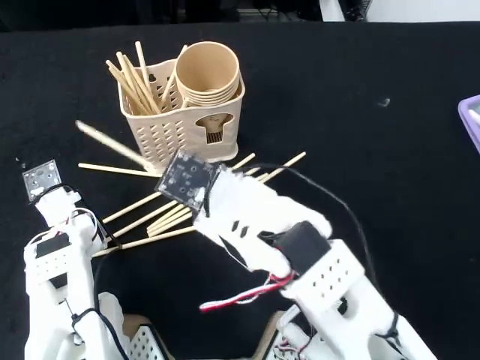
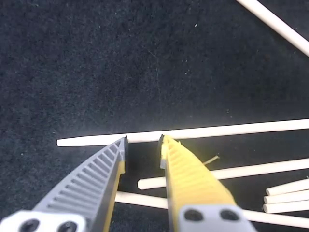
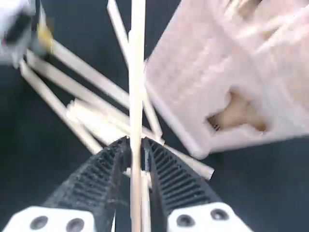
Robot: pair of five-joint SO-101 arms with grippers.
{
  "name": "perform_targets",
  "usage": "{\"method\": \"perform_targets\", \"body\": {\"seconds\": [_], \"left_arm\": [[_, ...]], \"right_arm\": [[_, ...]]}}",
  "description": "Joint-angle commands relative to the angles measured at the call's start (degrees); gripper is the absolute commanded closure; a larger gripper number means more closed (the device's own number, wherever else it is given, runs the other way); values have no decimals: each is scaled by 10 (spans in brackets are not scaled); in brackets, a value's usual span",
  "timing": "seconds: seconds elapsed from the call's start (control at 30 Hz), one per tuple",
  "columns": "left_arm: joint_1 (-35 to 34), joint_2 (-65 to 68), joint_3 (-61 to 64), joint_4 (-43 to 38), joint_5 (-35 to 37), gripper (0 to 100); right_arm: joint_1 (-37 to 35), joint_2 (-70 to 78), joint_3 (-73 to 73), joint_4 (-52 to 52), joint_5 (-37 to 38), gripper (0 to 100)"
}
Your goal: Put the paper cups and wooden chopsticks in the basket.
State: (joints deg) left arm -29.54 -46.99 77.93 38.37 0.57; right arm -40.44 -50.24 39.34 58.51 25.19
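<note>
On my black desk (image 1: 390,187) the basket (image 1: 184,127) holds stacked cups (image 1: 208,71) and several chopsticks (image 1: 131,79); loose chopsticks (image 1: 131,208) lie just in front. My right jaws clamp 2 sticks (image 3: 137,72) beside the basket. My left jaws, narrowly apart, are over another stick (image 2: 217,130) lying on the desk.

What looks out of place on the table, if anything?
Several wooden chopsticks lie scattered on the black table in front of the basket, crossing at different angles rather than standing inside it. The paper cups sit stacked neatly in the basket. The right claw grips two chopsticks.
</note>
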Motion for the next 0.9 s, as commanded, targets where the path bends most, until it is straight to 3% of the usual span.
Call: {"method": "perform_targets", "body": {"seconds": [0.0,0.4,0.7,0.87], "left_arm": [[-2,-8,-9,-7,3,866],[-2,-8,-9,-7,3,866],[-2,-7,-9,-7,3,866],[-2,-7,-9,-7,3,866]], "right_arm": [[-14,-13,-87,-69,-45,988],[-14,151,-154,-502,-153,988],[-12,250,-280,-519,-197,988],[34,315,-314,-519,-200,988]]}}
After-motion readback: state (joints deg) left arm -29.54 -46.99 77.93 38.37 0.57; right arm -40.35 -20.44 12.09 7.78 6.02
